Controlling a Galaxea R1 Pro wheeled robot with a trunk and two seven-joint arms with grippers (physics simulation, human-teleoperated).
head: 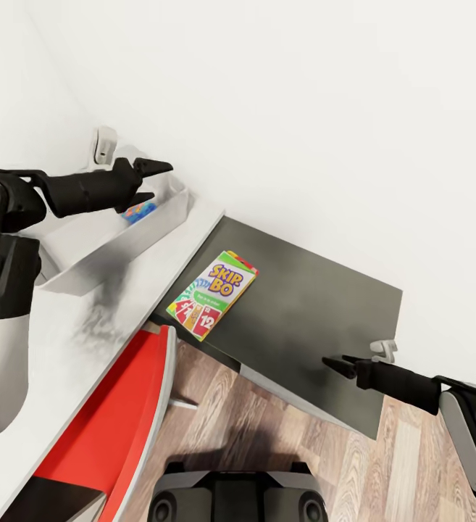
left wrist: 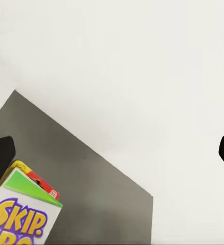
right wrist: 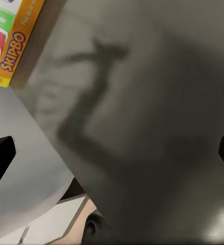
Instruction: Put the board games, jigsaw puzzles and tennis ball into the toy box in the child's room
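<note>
The rainbow SKIP-BO board game (head: 212, 293) lies flat on a dark grey cabinet top (head: 317, 304), right beside the edge of the pale grey table (head: 85, 341). The light-grey toy box (head: 114, 246) stands on the table against the wall, with a small blue colourful item (head: 139, 211) inside it. My left gripper (head: 159, 181) hovers open over the toy box's far end, nothing between its fingers. In the left wrist view the SKIP-BO box (left wrist: 20, 217) shows below. My right gripper (head: 334, 360) hangs open and empty over the cabinet's near right part, away from the game (right wrist: 9, 35).
White walls close off the corner behind table and cabinet. A red chair (head: 114, 420) is tucked under the table's near edge. Wood-plank floor (head: 281, 428) lies in front of the cabinet, and my base (head: 238, 496) stands there. A small white fitting (head: 105, 145) sits on my left wrist.
</note>
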